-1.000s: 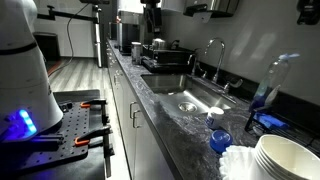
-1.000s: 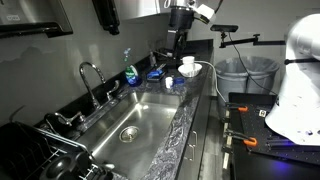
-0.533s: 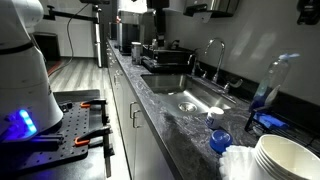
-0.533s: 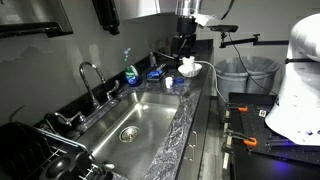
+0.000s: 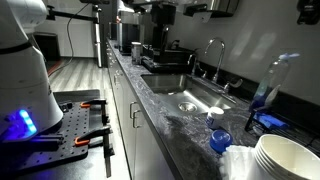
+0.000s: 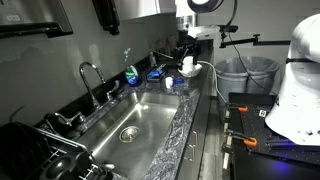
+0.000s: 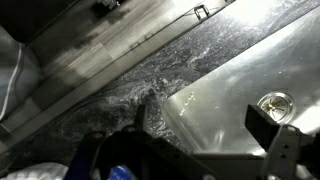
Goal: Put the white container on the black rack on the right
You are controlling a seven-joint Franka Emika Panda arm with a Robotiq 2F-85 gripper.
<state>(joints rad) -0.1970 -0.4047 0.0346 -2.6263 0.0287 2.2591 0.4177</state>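
Wrist view shows hand (image 7: pixel 200 125) wide open, empty; white container (image 5: pixel 215 117) (image 6: pixel 170 82) appears only in both exterior views.

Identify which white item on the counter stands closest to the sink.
The small white container, a cup-like tub beside the sink; the stack of white bowls and crumpled paper lie farther off.

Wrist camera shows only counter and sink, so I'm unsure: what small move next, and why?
Probably bring the gripper down toward the white container. The jaws look open and empty, high above the counter, and the container stands untouched by the blue cup, not yet on the black rack.
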